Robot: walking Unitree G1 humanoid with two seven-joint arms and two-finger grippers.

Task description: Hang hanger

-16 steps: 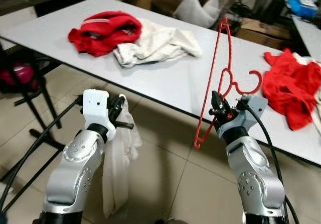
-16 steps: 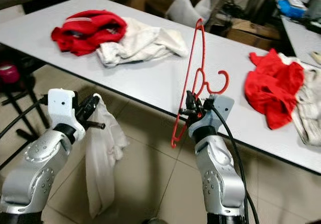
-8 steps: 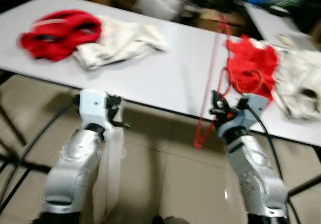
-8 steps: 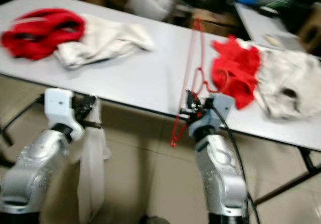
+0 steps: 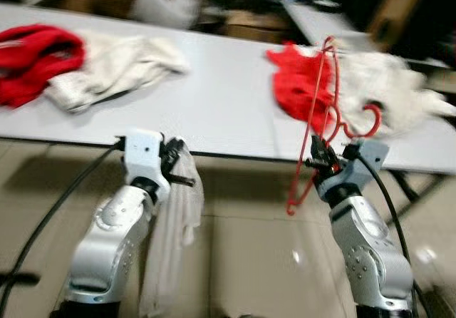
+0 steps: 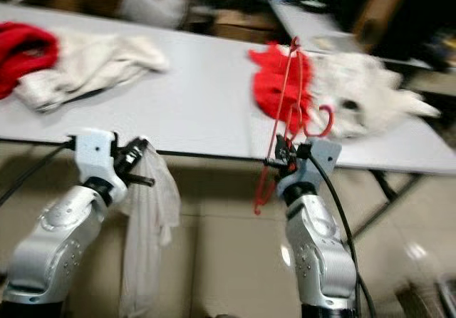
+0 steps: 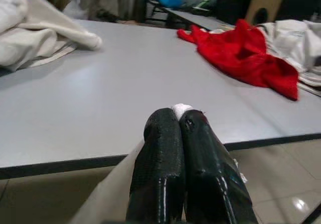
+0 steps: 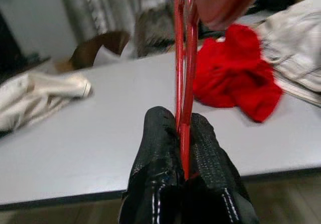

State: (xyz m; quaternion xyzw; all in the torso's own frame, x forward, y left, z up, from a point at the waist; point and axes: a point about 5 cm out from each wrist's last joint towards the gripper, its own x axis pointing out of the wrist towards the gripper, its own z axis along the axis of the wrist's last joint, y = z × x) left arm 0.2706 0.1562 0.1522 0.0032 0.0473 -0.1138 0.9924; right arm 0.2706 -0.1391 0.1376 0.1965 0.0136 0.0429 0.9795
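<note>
Right wrist view: red hanger pinched upright before the table

Right wrist view showed the right gripper (image 8: 184, 176) with both black fingers pressed together on the thin wire of a red hanger (image 8: 182, 68), which ran straight up between them. From the head, that arm was bent at the elbow with its forearm raised, and the hanger (image 5: 318, 122) stood nearly upright above the gripper (image 5: 320, 167), its hook curling toward the robot's right and its lower corner hanging below the fingers in front of the table edge.

The left arm was raised the same way. The left gripper (image 7: 181, 128) had its fingers clamped on a white cloth (image 5: 173, 243), a small tuft showing at the fingertips while the rest draped down beside the forearm toward the floor.

Head views were smeared by motion, so the far room read only as dark blurred shapes.

A long white table (image 5: 214, 111) stretched across in front of both grippers. On it lay a red garment (image 5: 296, 86) beside a pale one (image 5: 377, 93) toward the right, and another white garment (image 5: 114, 65) next to a red one (image 5: 28, 58) at the left. Beneath was beige tiled floor (image 5: 249, 261).
</note>
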